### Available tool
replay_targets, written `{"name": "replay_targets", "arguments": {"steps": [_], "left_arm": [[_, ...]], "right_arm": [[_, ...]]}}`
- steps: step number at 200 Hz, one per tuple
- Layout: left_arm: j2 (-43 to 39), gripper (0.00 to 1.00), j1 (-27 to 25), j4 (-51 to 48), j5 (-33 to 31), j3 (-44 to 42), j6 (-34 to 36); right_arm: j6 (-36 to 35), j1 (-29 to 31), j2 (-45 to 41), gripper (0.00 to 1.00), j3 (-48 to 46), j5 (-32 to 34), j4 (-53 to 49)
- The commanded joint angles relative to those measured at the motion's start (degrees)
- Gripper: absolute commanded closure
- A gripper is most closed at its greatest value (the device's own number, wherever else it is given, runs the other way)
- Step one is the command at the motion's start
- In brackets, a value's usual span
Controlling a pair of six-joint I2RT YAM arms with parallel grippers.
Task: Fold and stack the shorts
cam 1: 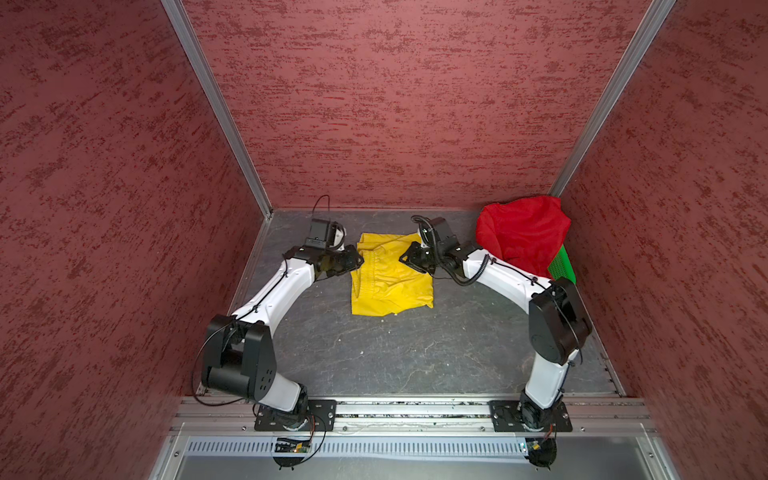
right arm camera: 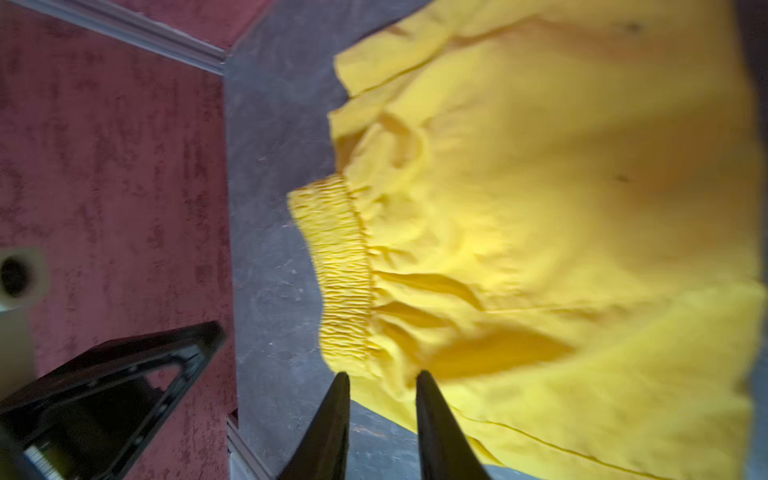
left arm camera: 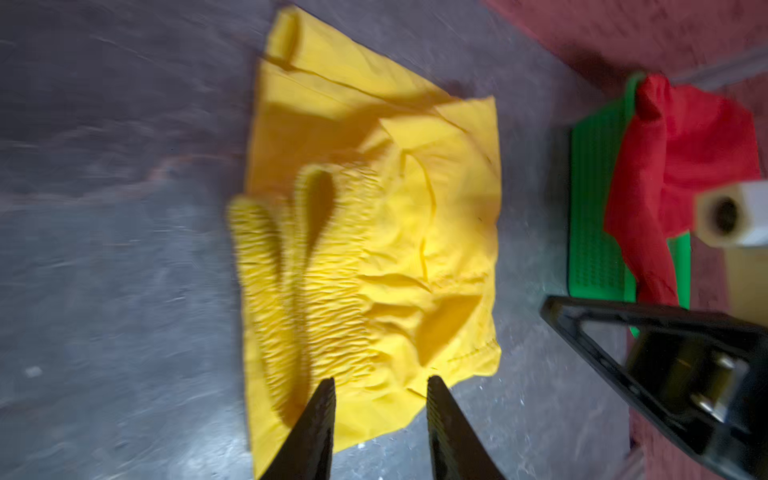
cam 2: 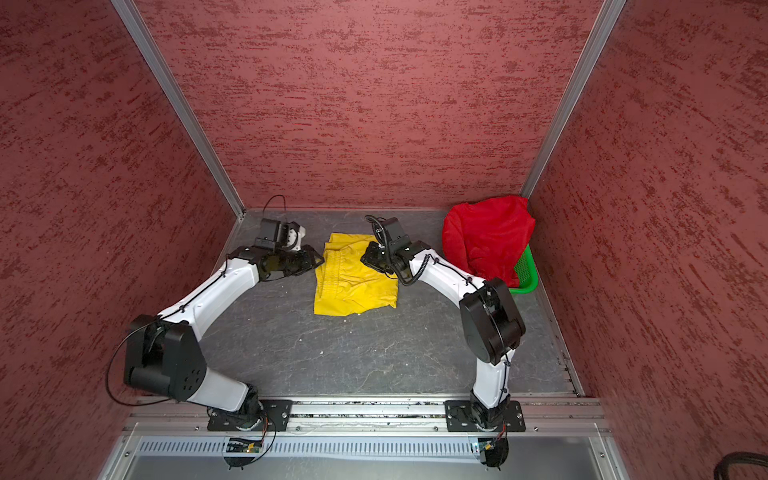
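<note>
The yellow shorts (cam 1: pixel 390 278) (cam 2: pixel 355 282) lie crumpled and partly folded on the grey table, towards the back in both top views. Their gathered waistband (left arm camera: pixel 332 291) (right arm camera: pixel 345 274) shows in both wrist views. My left gripper (cam 1: pixel 357 259) (left arm camera: pixel 380 380) hovers at their left edge, open, with nothing between its fingers. My right gripper (cam 1: pixel 405 257) (right arm camera: pixel 382 374) is at their far right corner, also open and empty. The red shorts (cam 1: pixel 523 232) (left arm camera: pixel 685 166) hang draped over the green basket (cam 1: pixel 563 266) (left arm camera: pixel 594 208) in the back right corner.
Red textured walls close in the table (cam 1: pixel 374 353) at the back and on both sides. An aluminium rail (cam 1: pixel 415 409) carrying both arm bases runs along the front. The basket stands tight against the right wall behind my right arm.
</note>
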Motion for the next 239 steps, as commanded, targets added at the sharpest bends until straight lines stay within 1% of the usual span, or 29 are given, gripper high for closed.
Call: {"name": "replay_targets", "arguments": {"steps": [1,19,36,61,86,109,126,139,148,159,168,176,195,208,239], "left_arm": [[6.4,0.66,-3.7,0.9,1.5,3.7,-0.8],[11.7,0.69,-5.5,-0.9,-1.8,5.3,-1.3],[15.3,0.71,-5.4,-0.7,-3.7,4.7,-1.5],[19.1,0.72,-3.0,-1.8,-5.4,3.8,-0.7],[20.3,0.72,0.9,-1.1,-6.9,1.3,0.9],[20.5,0.71,3.7,-1.4,-8.0,1.1,3.3],[19.7,0.65,5.2,-3.2,-9.7,2.7,5.3],[18.2,0.57,6.3,-5.6,-10.9,4.8,6.3],[16.9,0.49,6.6,-7.9,-11.8,6.6,7.2],[14.7,0.38,5.9,-11.1,-13.4,8.7,8.2],[12.8,0.3,4.4,-13.0,-15.0,9.8,8.7],[11.6,0.25,2.7,-14.5,-16.4,10.3,8.7],[10.1,0.18,-1.3,-17.3,-19.7,10.8,7.2],[10.6,0.15,-3.0,-18.5,-21.2,10.5,5.7],[15.5,0.11,-3.3,-18.8,-23.5,9.6,4.5]], "right_arm": [[1.4,-0.2,0.1,0.74,-5.4,1.7,2.5],[1.6,-0.2,1.5,0.77,-8.1,0.6,4.6],[2.0,0.0,3.7,0.78,-9.0,-0.8,6.5],[0.7,0.9,6.7,0.79,-8.4,-1.5,4.5],[0.3,2.0,8.6,0.79,-8.6,-3.1,2.7],[-1.9,3.1,11.7,0.79,-3.9,-5.8,-0.1],[-3.7,4.2,13.3,0.75,2.0,-7.2,-2.7],[-3.7,4.5,12.8,0.66,5.4,-7.7,-3.1],[-3.1,4.5,11.3,0.58,6.7,-7.7,-3.0],[-2.8,4.4,9.3,0.51,8.2,-6.9,-3.4],[-2.6,4.3,7.3,0.48,8.9,-5.9,-3.9],[-2.4,4.1,5.8,0.46,8.9,-5.1,-4.3],[-2.1,3.1,2.6,0.44,7.7,-3.3,-6.0],[-2.2,2.4,0.7,0.43,5.9,-2.5,-6.7],[-1.7,1.3,-3.1,0.43,-0.4,-2.1,-5.5]]}}
